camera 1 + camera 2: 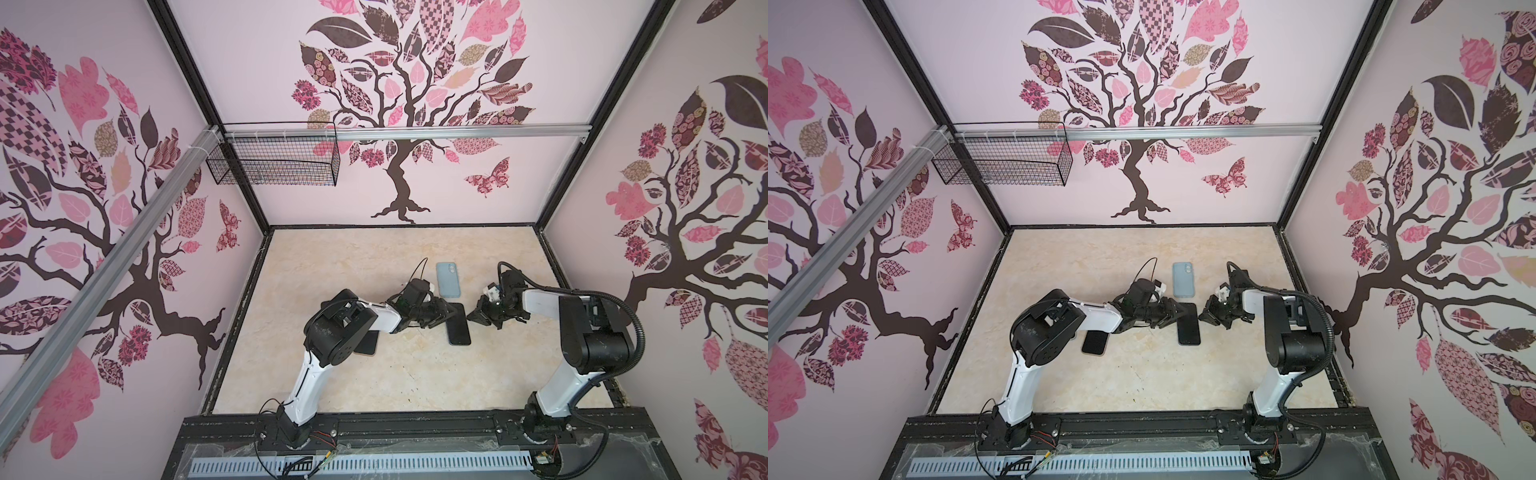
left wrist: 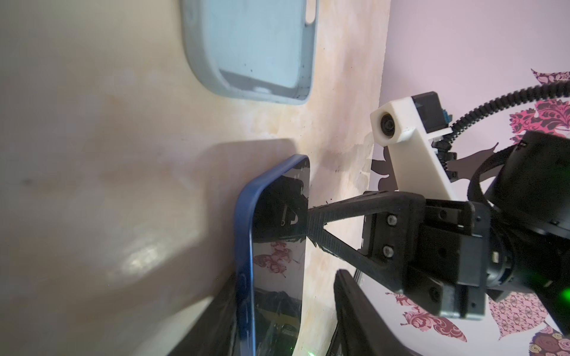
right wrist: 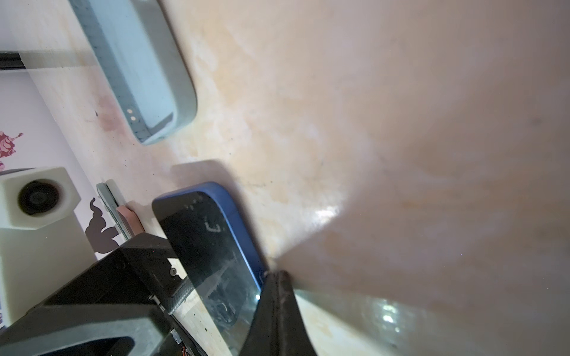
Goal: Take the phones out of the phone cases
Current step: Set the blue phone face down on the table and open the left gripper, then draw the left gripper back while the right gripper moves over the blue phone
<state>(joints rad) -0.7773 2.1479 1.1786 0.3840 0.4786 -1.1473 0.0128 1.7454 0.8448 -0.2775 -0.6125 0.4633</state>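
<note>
The phone (image 1: 458, 326) has a dark screen and a blue rim and lies screen up in mid-table in both top views. The light blue phone case (image 1: 448, 279) lies just behind it, apart from it, hollow side up with nothing inside (image 2: 253, 46). My left gripper (image 1: 442, 313) is open and straddles the phone's left edge. In the left wrist view one finger sits against the blue rim (image 2: 243, 246), and the other finger (image 2: 354, 308) stands off the screen with a gap. My right gripper (image 1: 473, 316) is shut, and its tip (image 3: 277, 274) touches the phone's right edge (image 3: 246, 240).
A second dark flat slab (image 1: 1094, 343) lies on the table partly under my left arm. A black wire basket (image 1: 274, 162) hangs on the back wall at the left. Patterned walls enclose the table on three sides, and a black rail (image 1: 415, 428) runs along the front.
</note>
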